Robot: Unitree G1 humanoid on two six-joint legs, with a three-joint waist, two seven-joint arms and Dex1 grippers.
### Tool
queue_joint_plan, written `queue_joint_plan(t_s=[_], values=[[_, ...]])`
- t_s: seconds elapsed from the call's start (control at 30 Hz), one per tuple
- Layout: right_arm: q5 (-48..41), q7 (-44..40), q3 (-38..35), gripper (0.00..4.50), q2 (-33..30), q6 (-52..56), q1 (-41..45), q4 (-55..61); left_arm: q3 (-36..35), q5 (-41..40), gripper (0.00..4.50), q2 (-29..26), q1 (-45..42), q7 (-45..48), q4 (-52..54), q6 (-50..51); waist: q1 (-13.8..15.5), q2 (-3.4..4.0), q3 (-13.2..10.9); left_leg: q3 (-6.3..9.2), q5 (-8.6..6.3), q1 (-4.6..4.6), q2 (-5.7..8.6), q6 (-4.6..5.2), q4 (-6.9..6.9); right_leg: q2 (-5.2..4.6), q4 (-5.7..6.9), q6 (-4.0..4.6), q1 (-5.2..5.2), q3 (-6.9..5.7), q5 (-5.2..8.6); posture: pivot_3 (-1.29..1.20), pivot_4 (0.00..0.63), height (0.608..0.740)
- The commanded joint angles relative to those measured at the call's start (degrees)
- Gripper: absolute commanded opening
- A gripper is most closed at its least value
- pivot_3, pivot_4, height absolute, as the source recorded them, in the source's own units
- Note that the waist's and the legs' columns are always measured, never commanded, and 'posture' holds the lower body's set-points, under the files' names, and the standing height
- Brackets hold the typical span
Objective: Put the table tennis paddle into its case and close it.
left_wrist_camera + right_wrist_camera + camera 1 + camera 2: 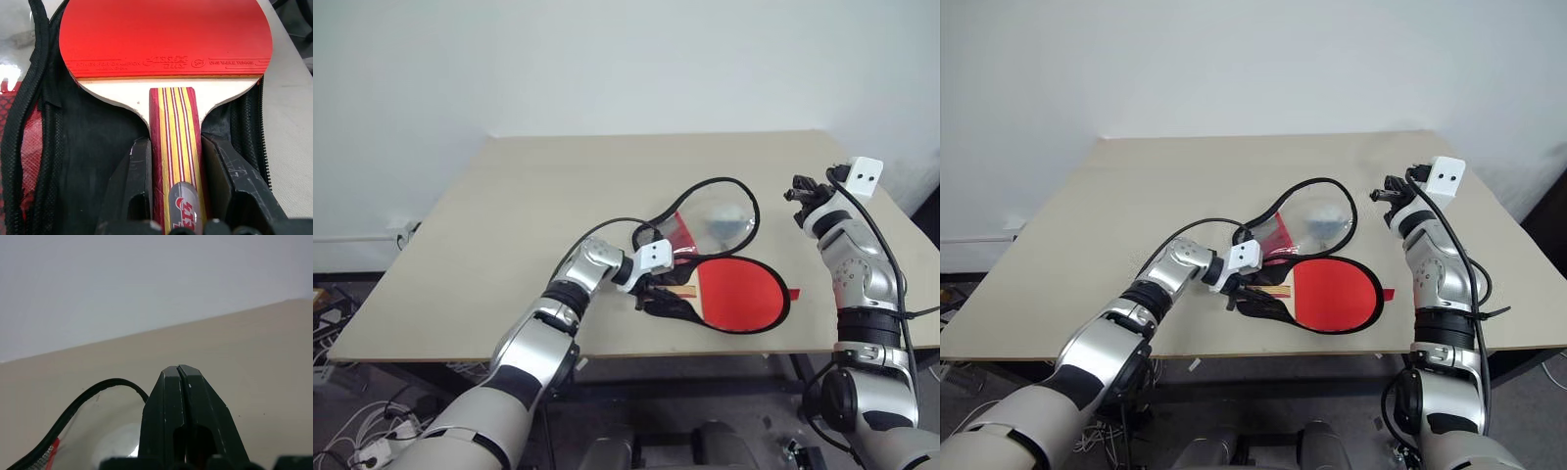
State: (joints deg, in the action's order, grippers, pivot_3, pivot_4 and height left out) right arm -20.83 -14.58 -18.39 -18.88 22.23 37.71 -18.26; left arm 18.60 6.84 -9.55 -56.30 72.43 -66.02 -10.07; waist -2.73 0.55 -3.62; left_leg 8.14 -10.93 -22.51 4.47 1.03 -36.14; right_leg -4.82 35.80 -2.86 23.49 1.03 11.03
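Note:
The table tennis paddle (741, 296) lies red face up inside the opened case (670, 306), on its black lower half. The case's lid (717, 219), with a clear window and a red mesh strip, is folded back on the far side. My left gripper (176, 147) is shut on the paddle's striped wooden handle (175, 122), low over the case's narrow end. My right gripper (800, 192) is shut on nothing, raised above the table to the right of the case; its closed fingers (179, 396) point towards the wall.
The light wooden table (509, 215) runs back to a white wall. The case sits close to the table's front edge (607, 351). Cables and a power strip (367, 446) lie on the floor at the lower left.

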Motion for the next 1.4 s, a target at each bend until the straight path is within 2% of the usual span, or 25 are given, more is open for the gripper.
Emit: queue_joint_plan(t_s=[0.03,0.3,0.37,0.53,0.73,1.07,1.23,1.4], values=[[-1.1,0.3,-0.4,0.00,0.1,-0.1,0.6,3.6,-1.2,0.4,1.06,0.4,-2.9,-1.8,-0.3,-1.4,0.0,0.00,0.0,0.00,0.00,0.00,0.00,0.00,-0.01,0.00,0.00,-0.01,-0.01,0.00,0.00,0.00,0.000,0.740],[-1.2,0.6,-0.5,0.00,0.3,0.5,0.1,4.5,-1.8,1.2,1.06,0.9,-3.7,-2.5,-1.9,-1.6,0.0,0.00,0.0,0.02,0.01,0.00,0.01,0.01,-0.04,0.00,0.00,-0.03,-0.03,-0.01,-0.02,0.00,0.000,0.740],[-1.2,0.8,-0.5,0.00,0.5,0.5,0.0,4.7,-2.1,1.1,1.76,1.0,-3.7,-2.4,-2.1,-1.4,0.0,0.00,0.0,0.02,0.01,0.00,0.01,0.01,-0.05,0.00,0.00,-0.04,-0.04,-0.01,-0.02,0.00,0.000,0.740],[-1.2,0.9,-0.3,0.00,0.9,0.7,-0.2,5.0,-3.3,0.6,2.91,1.4,-3.8,-2.3,-2.1,-1.1,0.0,0.00,0.0,0.02,0.01,0.01,0.01,0.01,-0.05,0.00,0.01,-0.04,-0.04,-0.01,-0.02,0.00,0.000,0.740],[-1.2,0.4,-0.1,0.00,1.0,1.5,0.1,5.0,-4.8,-0.4,2.91,1.5,-4.1,-2.9,-1.6,-1.1,0.0,0.00,0.0,0.02,0.01,0.02,0.01,0.01,-0.06,0.00,0.02,-0.04,-0.05,-0.01,-0.03,0.00,0.000,0.740],[0.4,-3.2,4.0,0.00,-1.1,5.7,-1.0,5.9,-14.9,-9.6,2.91,-0.3,-5.4,-2.4,3.8,7.5,0.0,-0.01,0.0,0.02,0.01,0.02,0.01,0.01,-0.10,0.00,0.04,-0.04,-0.06,-0.01,-0.03,0.00,0.000,0.740],[0.1,-3.2,4.4,0.00,-1.1,6.3,-1.8,6.8,-18.2,-14.1,2.91,-3.9,-1.5,-0.6,11.3,15.8,-0.2,0.00,0.0,0.02,0.01,0.04,0.00,0.01,-0.09,0.01,0.07,-0.04,-0.05,0.00,-0.03,0.00,0.000,0.740],[0.0,-3.0,4.9,0.00,-0.2,6.6,-2.9,7.7,-18.9,-15.9,2.91,-8.1,6.9,-2.7,22.4,23.5,-0.4,0.01,0.0,0.04,0.01,0.15,0.00,0.01,-0.08,0.01,0.12,-0.04,-0.09,0.02,-0.03,0.00,0.000,0.740]])
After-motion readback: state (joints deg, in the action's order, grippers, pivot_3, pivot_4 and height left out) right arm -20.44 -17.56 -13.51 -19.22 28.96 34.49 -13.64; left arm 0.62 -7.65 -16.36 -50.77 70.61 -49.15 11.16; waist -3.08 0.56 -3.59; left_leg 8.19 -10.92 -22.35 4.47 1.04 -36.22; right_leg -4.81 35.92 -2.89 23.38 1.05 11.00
